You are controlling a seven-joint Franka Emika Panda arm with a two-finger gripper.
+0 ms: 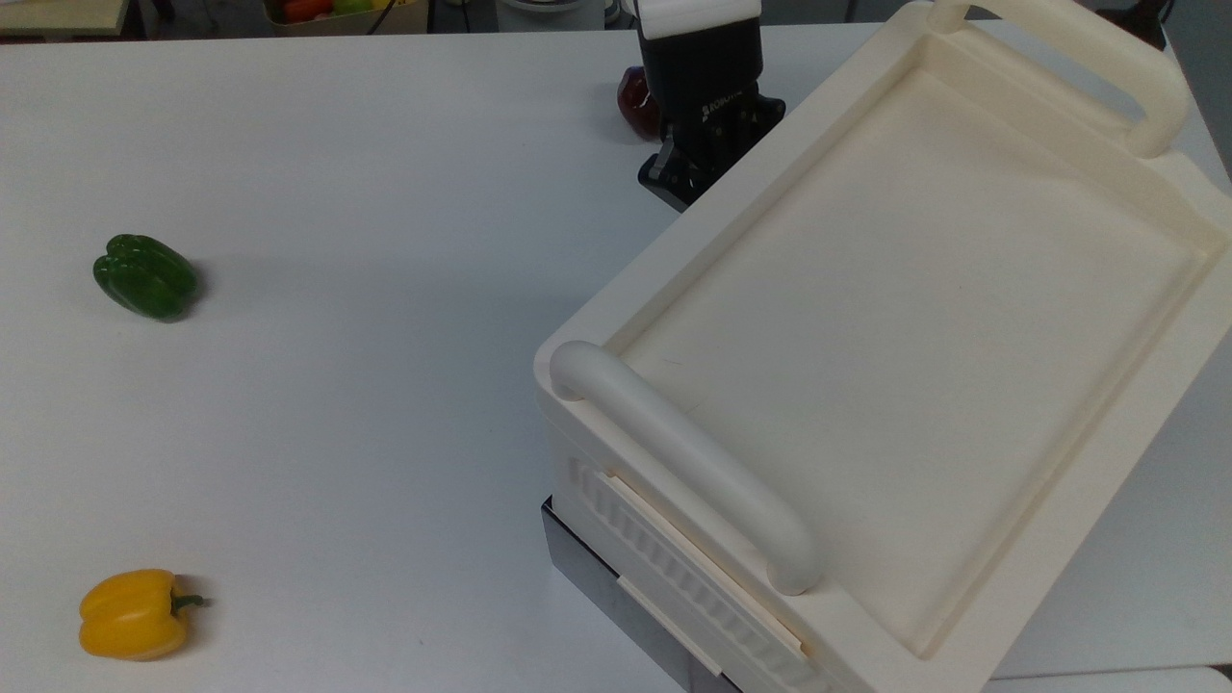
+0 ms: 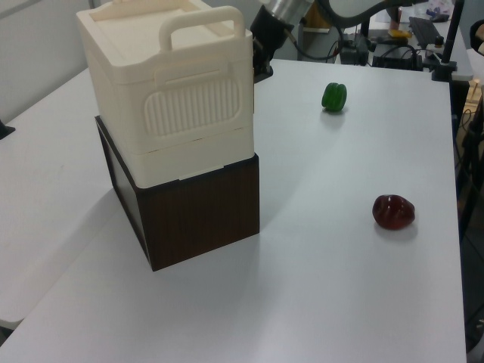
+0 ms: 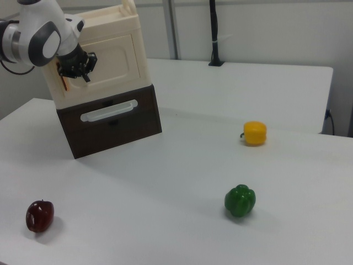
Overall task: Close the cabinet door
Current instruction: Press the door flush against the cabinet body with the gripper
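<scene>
Finding: the door (image 3: 110, 58) lies flat against the front of the cabinet (image 1: 597, 327), with no gap that I can make out in the right view. In the top view no panel juts past the cabinet's edge, so I judge it closed or all but closed. My gripper (image 3: 81, 67) is at the door's edge on the right view's left, just above the copper handle (image 3: 64, 83). I judge it is there because that edge is farthest from the hinge, where a push turns the panel most easily. The gripper is closed, but I cannot tell whether it touches the panel or stands just clear of it. The cabinet sits on a dark base (image 3: 110, 124), which raises the door off the table (image 1: 385, 385) and explains why my wrist reaches in at that height. Two peppers and an apple are on the table: green (image 1: 144, 276), yellow (image 1: 130, 613) and red (image 1: 633, 96). All three are well clear of the door's swing and of no concern. Remaining risk: pressing harder against a seated door could shift the whole cabinet on its base.
</scene>
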